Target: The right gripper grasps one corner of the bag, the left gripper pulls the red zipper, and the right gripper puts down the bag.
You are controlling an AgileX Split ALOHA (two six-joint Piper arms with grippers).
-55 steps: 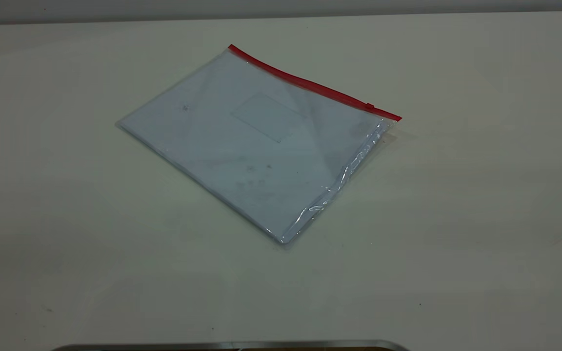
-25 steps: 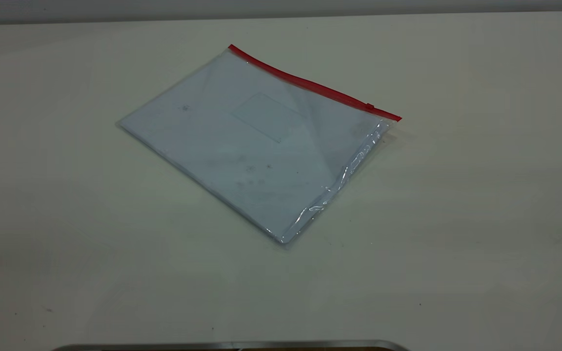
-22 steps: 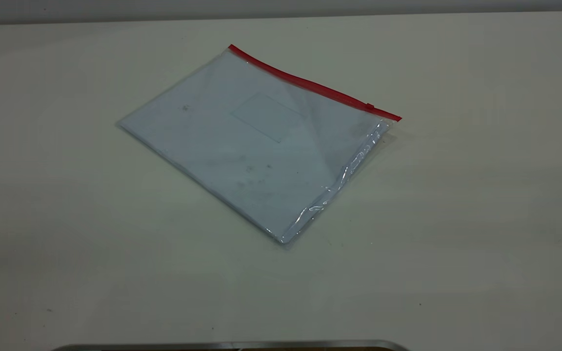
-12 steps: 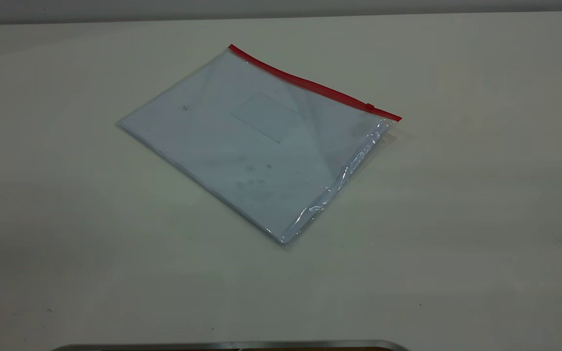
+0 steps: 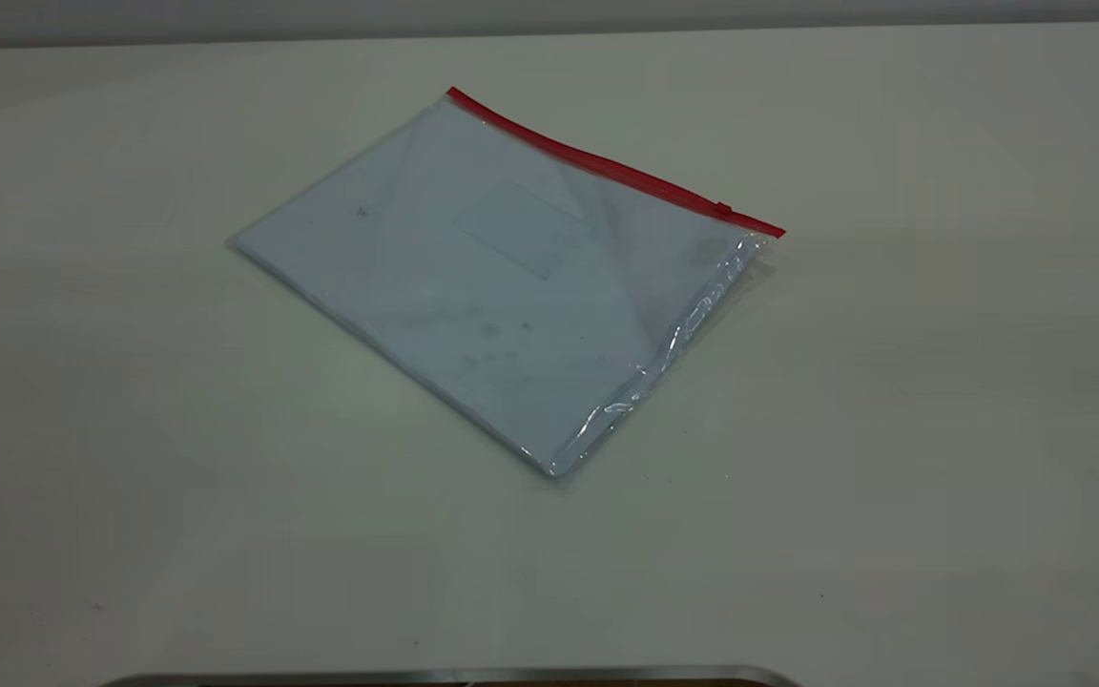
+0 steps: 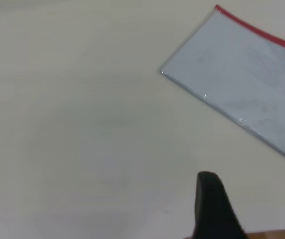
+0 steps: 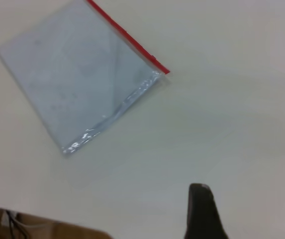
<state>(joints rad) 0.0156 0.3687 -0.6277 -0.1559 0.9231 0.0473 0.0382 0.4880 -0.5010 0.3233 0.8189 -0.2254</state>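
The bag (image 5: pixel 511 277) lies flat on the table, a clear pouch with white sheets inside. The red zipper (image 5: pixel 607 167) runs along its far long edge, with the slider tab (image 5: pixel 723 208) near the right end. The corner of the bag (image 5: pixel 774 232) lies on the table at the right. Neither gripper shows in the exterior view. The left gripper (image 6: pixel 254 199) is open and empty, well short of the bag (image 6: pixel 242 64). The right gripper (image 7: pixel 252 211) is open and empty, one finger (image 7: pixel 201 211) showing, far from the bag (image 7: pixel 77 69) and its red-ended corner (image 7: pixel 165 71).
The pale table (image 5: pixel 893 429) extends wide on all sides of the bag. A metal rim (image 5: pixel 454 676) runs along the near edge. In the right wrist view the table edge (image 7: pixel 58 226) and cables beyond it show close to the arm.
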